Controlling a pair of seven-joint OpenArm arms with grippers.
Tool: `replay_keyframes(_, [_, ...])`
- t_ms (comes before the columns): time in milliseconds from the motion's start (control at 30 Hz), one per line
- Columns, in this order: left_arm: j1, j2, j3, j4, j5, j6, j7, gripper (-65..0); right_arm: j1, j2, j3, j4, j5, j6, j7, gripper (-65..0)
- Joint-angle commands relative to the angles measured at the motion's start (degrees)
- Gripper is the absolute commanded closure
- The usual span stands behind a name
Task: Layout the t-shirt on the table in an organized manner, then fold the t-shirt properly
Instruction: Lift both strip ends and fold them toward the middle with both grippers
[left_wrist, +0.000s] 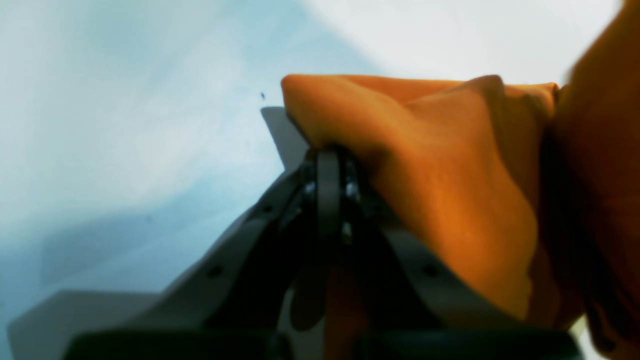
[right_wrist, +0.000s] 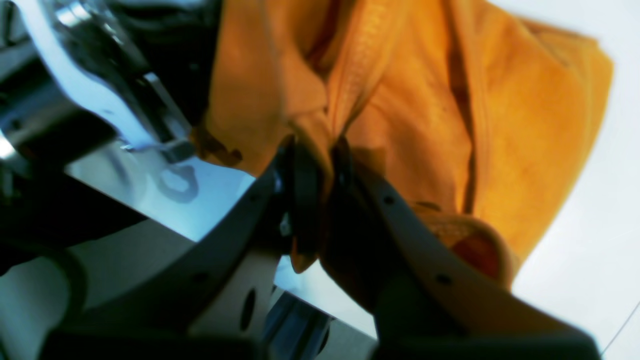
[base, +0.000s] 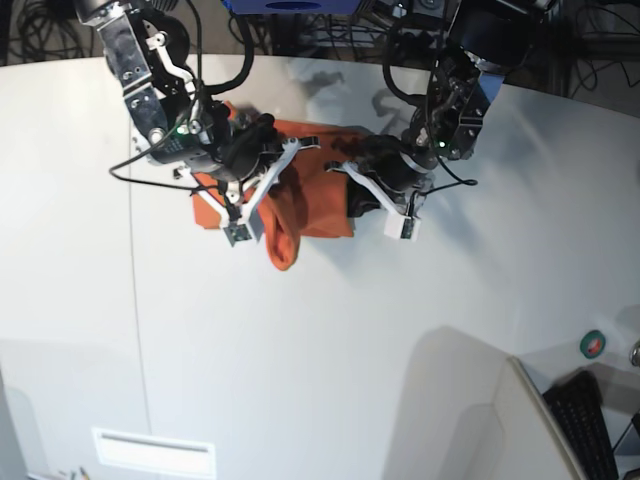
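The orange t-shirt (base: 315, 200) is bunched up between my two arms at the back of the white table (base: 300, 350), and one fold droops toward the front. In the base view my right gripper (base: 290, 152) is at the shirt's left side and my left gripper (base: 345, 172) is at its right side. The left wrist view shows the left gripper (left_wrist: 330, 155) shut on a fold of the t-shirt (left_wrist: 450, 165). In the right wrist view the right gripper (right_wrist: 315, 155) pinches a seam of the t-shirt (right_wrist: 525, 140). How the shirt's parts lie is hidden by the crumpling.
A thin dark seam line (base: 135, 300) runs down the table's left part. At the bottom right stand a raised white panel (base: 470, 420), a black keyboard (base: 585, 420) and a round green and red thing (base: 593, 345). Cables (base: 330, 30) lie behind the table's back edge.
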Motion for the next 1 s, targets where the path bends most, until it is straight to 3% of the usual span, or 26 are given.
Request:
replay_keyframes(0, [-0.29, -0.20, -0.05, 0.50, 0.17, 0.17, 0.05, 0.0, 1.14, -0.14, -0.66, 0.46, 0.43, 0.04, 1.67, 0.0])
replay_keyframes(267, [0.41, -0.29, -0.05, 0.50, 0.17, 0.17, -0.04, 0.0, 3.43, -1.81, -0.75, 0.02, 0.43, -0.22, 1.93, 0.0])
replay_keyframes(367, [0.50, -0.29, -0.05, 0.68, 0.17, 0.17, -0.04, 0.0, 4.57, -2.25, -1.10, -0.60, 0.43, -2.68, 2.02, 0.0])
replay_keyframes(500, [0.59, -0.46, -0.58, 0.94, 0.17, 0.17, -0.04, 0.0, 4.57, -3.40, -1.10, -3.67, 0.43, -2.77, 2.11, 0.0])
replay_keyframes(767, [2.61, -3.98, -0.84, 4.19, -0.19, 0.17, -0.04, 0.0, 4.13, -3.48, -1.10, -4.38, 0.52, -2.77, 2.20, 0.0])
replay_keyframes(967, [9.56, -5.47, -9.90, 12.11, -0.01, 0.17, 0.23, 0.0, 4.74, -6.56, -0.75, -8.60, 0.61, -2.77, 2.81, 0.0])
